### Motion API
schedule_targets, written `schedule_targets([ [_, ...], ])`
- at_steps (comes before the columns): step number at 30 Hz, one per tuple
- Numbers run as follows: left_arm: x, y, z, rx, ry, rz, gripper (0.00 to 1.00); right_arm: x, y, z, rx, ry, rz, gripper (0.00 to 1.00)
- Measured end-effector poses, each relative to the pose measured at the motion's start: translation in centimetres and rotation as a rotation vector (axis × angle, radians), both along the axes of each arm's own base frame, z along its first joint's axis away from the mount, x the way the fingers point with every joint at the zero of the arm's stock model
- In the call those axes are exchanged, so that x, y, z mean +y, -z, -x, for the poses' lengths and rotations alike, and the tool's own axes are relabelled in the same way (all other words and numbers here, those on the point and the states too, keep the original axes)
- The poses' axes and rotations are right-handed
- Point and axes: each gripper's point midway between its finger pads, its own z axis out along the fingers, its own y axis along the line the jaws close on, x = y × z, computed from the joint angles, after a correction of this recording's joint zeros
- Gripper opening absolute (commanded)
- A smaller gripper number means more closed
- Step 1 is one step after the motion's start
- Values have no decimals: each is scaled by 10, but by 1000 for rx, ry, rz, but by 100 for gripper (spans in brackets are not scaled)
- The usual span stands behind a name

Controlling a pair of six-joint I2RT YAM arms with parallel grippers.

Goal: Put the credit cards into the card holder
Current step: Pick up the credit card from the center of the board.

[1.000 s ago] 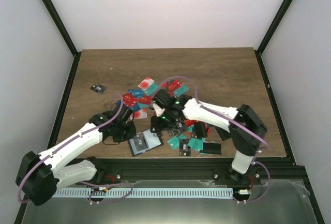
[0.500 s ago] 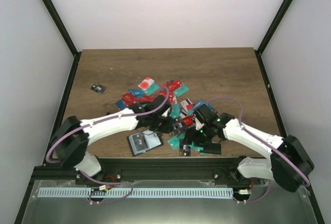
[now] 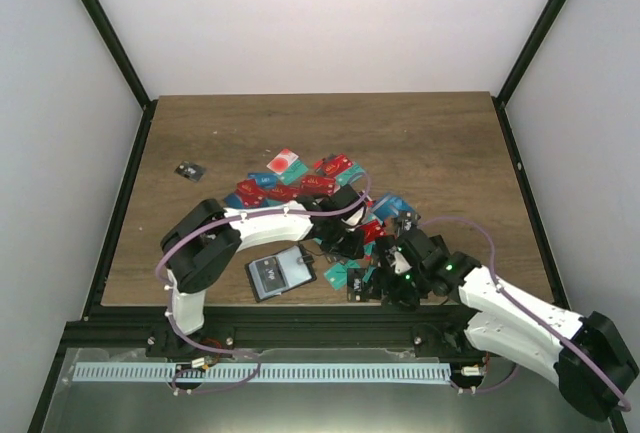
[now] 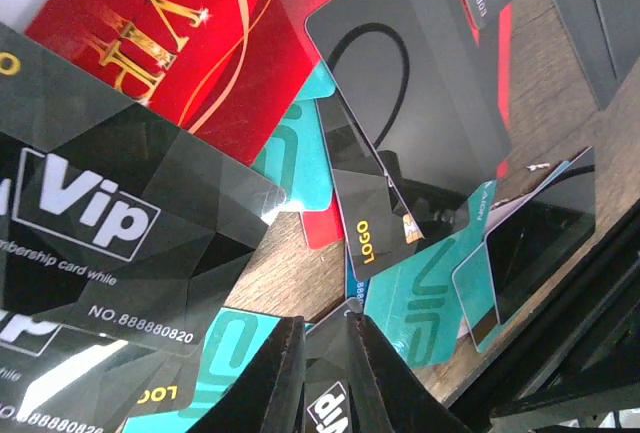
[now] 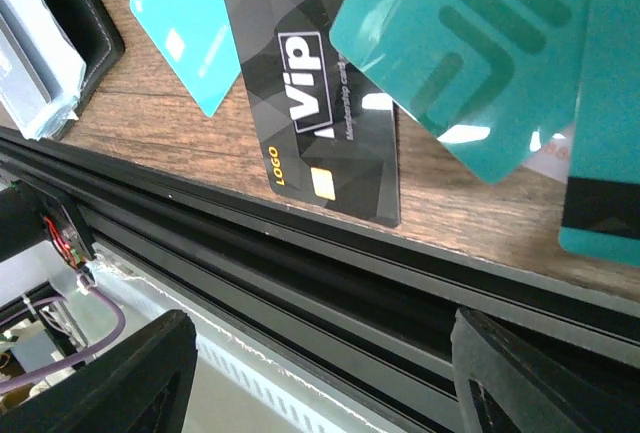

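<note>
Several credit cards (image 3: 300, 185), red, teal and black, lie in a heap on the wooden table. The card holder (image 3: 280, 275) lies open near the front edge, left of the heap; its corner shows in the right wrist view (image 5: 45, 48). My left gripper (image 3: 350, 241) is low over the heap. In its wrist view the left gripper (image 4: 328, 385) has its jaws nearly together on a black VIP card (image 4: 335, 408). My right gripper (image 3: 386, 288) is wide open and empty over the front rail, with its fingers (image 5: 110, 383) far apart. A black VIP card (image 5: 320, 103) and teal cards (image 5: 470, 43) lie just beyond it.
A small black item (image 3: 187, 170) lies alone at the far left of the table. The black front rail (image 5: 330, 273) runs right under my right gripper. Black frame posts stand at the table's sides.
My left arm has swung right from beside the card holder to the middle of the heap. My right arm has drawn back from the heap to the front edge.
</note>
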Motion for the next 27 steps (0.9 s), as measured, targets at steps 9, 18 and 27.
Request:
schedule_targets([
  [9, -11, 9, 1, 6, 30, 11, 15, -5, 0, 4, 19, 57, -5, 82],
  [18, -13, 28, 9, 22, 61, -22, 14, -7, 7, 6, 46, 74, 6, 84],
  [27, -10, 32, 23, -11, 83, -36, 14, -4, 17, 6, 79, 68, 15, 83],
])
